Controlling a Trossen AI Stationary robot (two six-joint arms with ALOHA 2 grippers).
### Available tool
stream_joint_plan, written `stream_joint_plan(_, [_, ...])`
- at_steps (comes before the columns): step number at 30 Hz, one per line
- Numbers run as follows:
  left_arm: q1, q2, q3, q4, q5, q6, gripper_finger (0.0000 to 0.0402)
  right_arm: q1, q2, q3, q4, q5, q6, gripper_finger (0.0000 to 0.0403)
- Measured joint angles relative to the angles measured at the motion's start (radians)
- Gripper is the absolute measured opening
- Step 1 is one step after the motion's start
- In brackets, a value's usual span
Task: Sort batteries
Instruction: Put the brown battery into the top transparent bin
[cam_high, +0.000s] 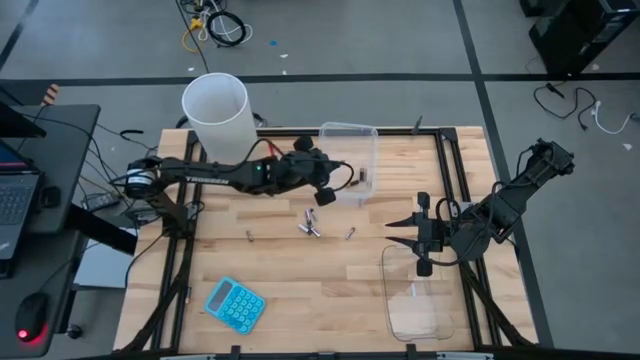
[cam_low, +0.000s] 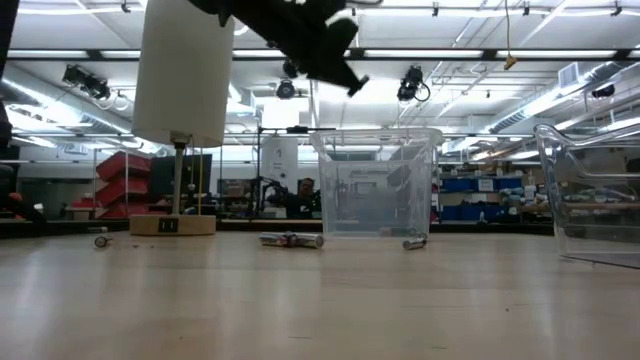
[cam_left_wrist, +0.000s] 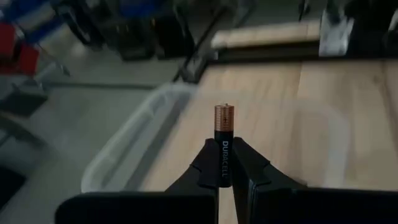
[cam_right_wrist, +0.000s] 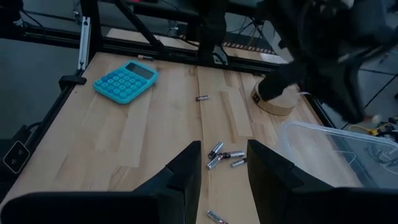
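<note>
the left gripper (cam_high: 322, 194) is clamped on a battery (cam_left_wrist: 224, 144), whose copper end sticks out past the fingertips; it hangs above the table at the edge of the far tub (cam_high: 368, 140). more batteries (cam_high: 309, 224) lie loose on the table (cam_high: 300, 290) below and beside it. the right gripper (cam_high: 405, 235), fingers apart, waits by the near tub (cam_high: 392, 305).

Count: 2 clear tubs (cam_high: 350, 160) (cam_high: 418, 295). 1 blue calculator (cam_high: 236, 304). 1 white cylinder (cam_high: 218, 112). Batteries: 1 copper-top cell (cam_left_wrist: 224, 144) clamped in the left gripper (cam_left_wrist: 225, 163) fingers; on the bench (cam_high: 320, 290), a cluster (cam_right_wrist: 222, 155) of about 4 and 2 singles (cam_right_wrist: 202, 98) (cam_right_wrist: 216, 217).
</note>
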Motion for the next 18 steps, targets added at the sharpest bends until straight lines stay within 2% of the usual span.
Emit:
stream_joint_plan(10, [0.024, 0.004, 0.004, -0.145, 0.105, -0.103, 0.0011, 0.0, 0.0, 0.0, 0.006, 0.0, 0.0, 0.0115])
stream_joint_plan(18, [0.024, 0.039, 0.005, -0.18, 0.119, -0.127, 0.0011, 0.0, 0.0, 0.0, 0.007, 0.0, 0.0, 0.0115])
